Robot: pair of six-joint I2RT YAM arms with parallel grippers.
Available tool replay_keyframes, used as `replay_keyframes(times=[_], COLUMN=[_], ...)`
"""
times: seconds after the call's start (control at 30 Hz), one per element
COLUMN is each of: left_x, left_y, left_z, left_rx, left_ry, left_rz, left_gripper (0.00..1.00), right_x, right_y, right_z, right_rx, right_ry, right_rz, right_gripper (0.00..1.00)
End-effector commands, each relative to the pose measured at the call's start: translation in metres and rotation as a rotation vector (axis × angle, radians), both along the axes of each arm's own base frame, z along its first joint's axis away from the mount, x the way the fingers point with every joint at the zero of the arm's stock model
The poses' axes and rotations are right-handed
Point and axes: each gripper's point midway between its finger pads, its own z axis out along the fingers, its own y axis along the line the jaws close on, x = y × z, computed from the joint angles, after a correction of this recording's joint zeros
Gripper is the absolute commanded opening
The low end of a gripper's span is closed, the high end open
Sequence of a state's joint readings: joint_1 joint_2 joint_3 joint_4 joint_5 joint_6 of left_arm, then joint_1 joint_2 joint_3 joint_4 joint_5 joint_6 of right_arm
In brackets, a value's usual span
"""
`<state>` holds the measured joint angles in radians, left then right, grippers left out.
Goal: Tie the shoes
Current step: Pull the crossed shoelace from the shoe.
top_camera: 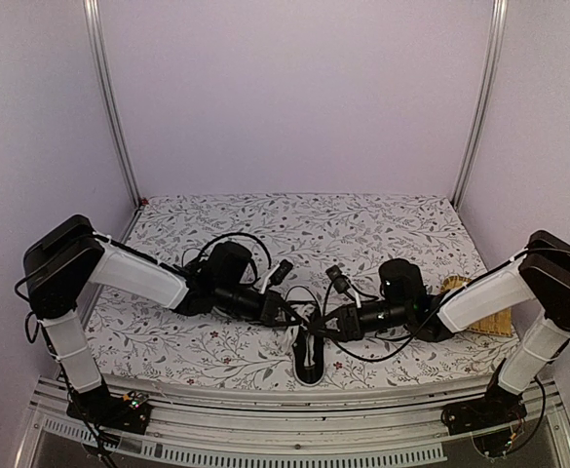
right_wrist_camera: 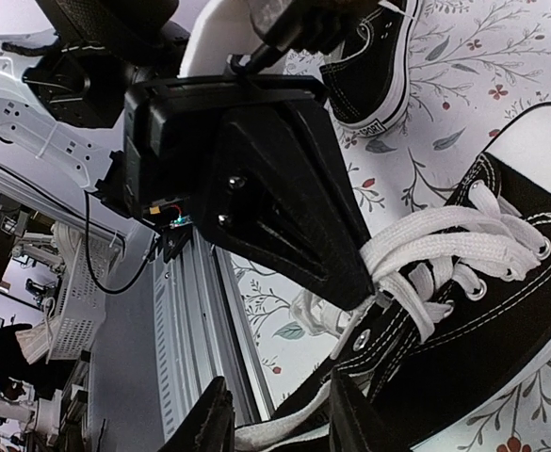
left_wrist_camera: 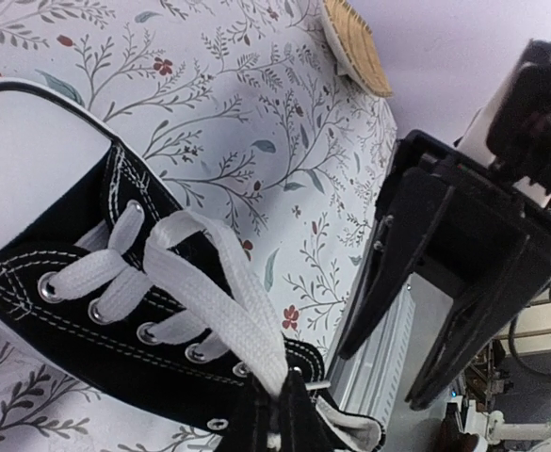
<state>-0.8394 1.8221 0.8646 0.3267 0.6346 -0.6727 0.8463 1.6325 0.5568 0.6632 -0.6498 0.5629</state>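
Black canvas and white rubber fill my remote feeds; a small tab on the heel strip of the second sneaker [right_wrist_camera: 374, 66] is too blurred for me to read. A white cloth [top_camera: 382, 219] printed with grey sprigs and small red flowers serves as the work surface, framed by pale lilac walls [top_camera: 294, 88] and two aluminium posts [top_camera: 109, 107], with a woven straw piece [top_camera: 497, 324] at the right edge beside the right arm [top_camera: 484, 292]. The near sneaker [top_camera: 309, 359] lies at the front middle of the cloth, close to the metal rail [top_camera: 294, 405], between the two pincers. My left pincer [left_wrist_camera: 280, 394] is pressed together on a white lace [left_wrist_camera: 223, 301] drawn up from the eyelets [left_wrist_camera: 94, 311]. My right pincer [right_wrist_camera: 280, 395] stands spread just beside the shoe's ankle end, nothing between its fingers [right_wrist_camera: 209, 419].
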Motion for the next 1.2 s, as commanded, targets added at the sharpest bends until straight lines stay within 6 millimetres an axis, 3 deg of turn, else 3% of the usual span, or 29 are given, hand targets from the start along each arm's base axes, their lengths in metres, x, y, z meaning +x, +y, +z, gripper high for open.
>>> replay_keyframes(times=[0.0, 0.3, 1.0, 1.1, 1.17], left_x=[0.002, -0.001, -0.001, -0.002, -0.001], left_y=[-0.004, -0.005, -0.006, -0.006, -0.005], left_z=[0.018, 0.017, 0.018, 0.017, 0.015], left_rx=[-0.083, -0.09, -0.106, -0.104, -0.101], left_ry=[-0.008, 0.011, 0.02, 0.021, 0.025], left_rz=[-0.026, -0.037, -0.035, -0.037, -0.036], left_gripper=[0.0, 0.0, 0.0, 0.0, 0.0], right_x=[0.006, 0.007, 0.016, 0.018, 0.02], right_y=[0.011, 0.016, 0.018, 0.017, 0.016], right_z=[0.001, 0.007, -0.022, -0.022, -0.023], right_rx=[0.016, 0.039, -0.021, -0.024, -0.029], right_ry=[0.004, -0.004, 0.056, 0.058, 0.06], right_rz=[-0.004, 0.001, -0.066, -0.081, -0.094], right_gripper=[0.34, 0.31, 0.2, 0.05, 0.02])
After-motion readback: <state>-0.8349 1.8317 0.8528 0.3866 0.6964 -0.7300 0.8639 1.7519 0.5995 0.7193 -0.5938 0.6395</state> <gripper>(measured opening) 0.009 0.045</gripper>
